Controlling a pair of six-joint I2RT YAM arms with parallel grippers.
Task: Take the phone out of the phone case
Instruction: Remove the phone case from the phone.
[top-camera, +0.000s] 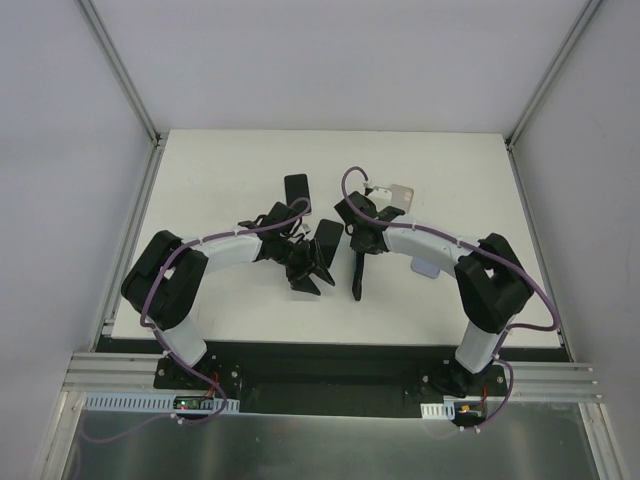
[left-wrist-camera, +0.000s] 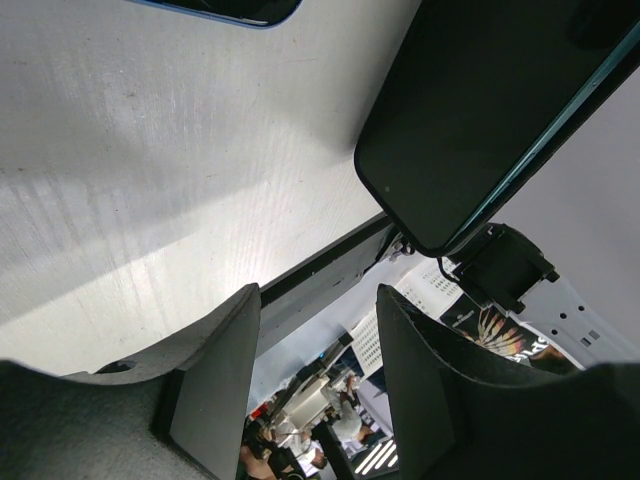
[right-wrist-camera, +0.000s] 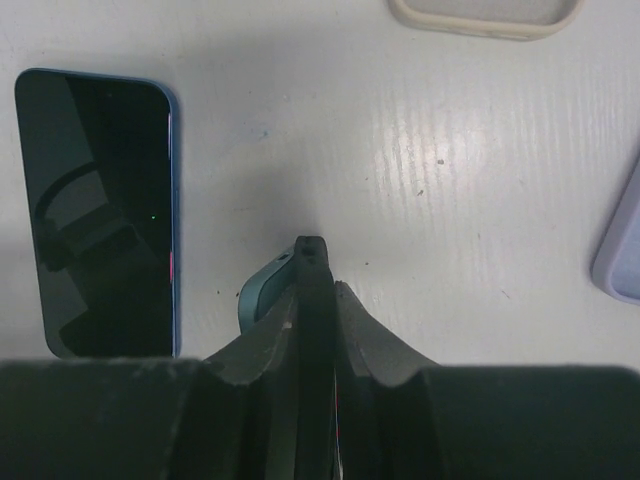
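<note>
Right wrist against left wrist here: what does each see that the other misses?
Only right wrist: the beige case, a lilac case's edge, and the right gripper shut on a thin teal-edged slab. Only left wrist: the left gripper, open and empty, and the table's near edge. Both: the blue-edged phone lying flat on the white table, seemingly that slab too.

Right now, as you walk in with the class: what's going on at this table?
The right gripper has its jaws clamped on a dark phone in a teal case, holding it on edge. The left gripper sits close by, jaws open and empty. The phone is not out of its case yet. Another phone lies flat on the table, with a beige case and a lavender case nearby.
</note>
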